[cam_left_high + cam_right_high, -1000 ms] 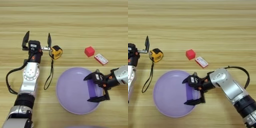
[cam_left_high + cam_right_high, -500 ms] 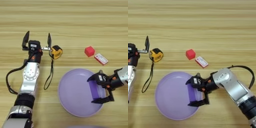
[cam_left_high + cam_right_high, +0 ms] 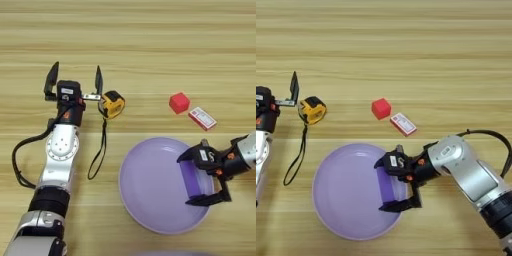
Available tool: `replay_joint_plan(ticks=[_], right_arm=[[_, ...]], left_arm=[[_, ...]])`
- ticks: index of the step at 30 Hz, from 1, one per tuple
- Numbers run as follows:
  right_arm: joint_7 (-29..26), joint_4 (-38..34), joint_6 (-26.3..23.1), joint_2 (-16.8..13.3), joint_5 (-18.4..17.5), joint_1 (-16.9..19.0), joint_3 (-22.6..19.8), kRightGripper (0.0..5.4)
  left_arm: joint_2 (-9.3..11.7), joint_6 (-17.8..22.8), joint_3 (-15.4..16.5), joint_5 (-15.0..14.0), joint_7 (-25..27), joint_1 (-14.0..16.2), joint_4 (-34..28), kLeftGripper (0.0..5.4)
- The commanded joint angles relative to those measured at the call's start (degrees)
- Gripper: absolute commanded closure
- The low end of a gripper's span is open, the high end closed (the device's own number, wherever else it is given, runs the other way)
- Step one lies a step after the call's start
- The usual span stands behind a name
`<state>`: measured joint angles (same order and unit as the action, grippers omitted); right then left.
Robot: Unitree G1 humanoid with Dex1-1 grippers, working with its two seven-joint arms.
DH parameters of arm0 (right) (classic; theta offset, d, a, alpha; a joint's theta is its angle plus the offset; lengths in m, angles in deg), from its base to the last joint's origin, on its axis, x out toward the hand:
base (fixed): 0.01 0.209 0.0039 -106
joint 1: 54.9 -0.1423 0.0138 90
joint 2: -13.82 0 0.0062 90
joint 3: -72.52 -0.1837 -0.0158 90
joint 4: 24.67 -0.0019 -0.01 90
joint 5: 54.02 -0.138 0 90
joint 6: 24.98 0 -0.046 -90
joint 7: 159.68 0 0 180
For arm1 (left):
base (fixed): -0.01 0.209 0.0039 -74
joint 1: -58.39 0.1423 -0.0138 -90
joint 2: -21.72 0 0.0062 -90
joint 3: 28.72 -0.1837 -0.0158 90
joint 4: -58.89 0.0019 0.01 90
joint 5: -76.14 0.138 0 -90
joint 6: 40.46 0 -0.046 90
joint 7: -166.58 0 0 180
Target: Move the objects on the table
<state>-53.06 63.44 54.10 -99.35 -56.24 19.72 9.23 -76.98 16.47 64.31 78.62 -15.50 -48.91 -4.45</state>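
Right gripper [image 3: 398, 182], jaws spread wide around the purple block [image 3: 387, 182] (ungripped), could nudge it across the plate [image 3: 341, 200]; left gripper [image 3: 74, 80] gapes empty.

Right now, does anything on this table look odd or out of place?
Nothing looks spilled or broken. The purple block sits at the lilac plate's right edge between the right end effector's open fingers. The tape measure's cord trails loosely beside the left end effector.
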Motion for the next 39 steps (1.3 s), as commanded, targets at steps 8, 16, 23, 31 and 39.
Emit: replay_joint_plan(ticks=[8,16,23,31,39], right_arm=[[-0.6,2.6,0.9,-2.2,3.1,0.2,1.5,0.26],[-0.8,2.8,1.3,-2.1,3.1,0.3,1.8,0.86],[-0.7,1.7,0.7,-1.3,1.4,0.4,0.9,0.86],[0.8,-3.5,-4.7,2.0,-9.0,-2.1,-6.9,0.86],[4.6,-2.4,-9.0,5.4,-15.6,-4.7,-13.5,0.86]], left_arm=[[-0.1,-0.3,-0.2,1.0,-0.2,-1.1,0.6,0.00],[0.0,-0.4,-0.2,1.0,-0.2,-1.2,0.8,0.00],[0.0,-0.4,-0.2,0.9,-0.2,-1.2,0.8,0.00],[0.0,-0.6,-0.1,0.9,-0.2,-1.5,1.4,0.00],[0.1,-0.9,0.0,0.9,-0.2,-1.8,2.1,0.00]])
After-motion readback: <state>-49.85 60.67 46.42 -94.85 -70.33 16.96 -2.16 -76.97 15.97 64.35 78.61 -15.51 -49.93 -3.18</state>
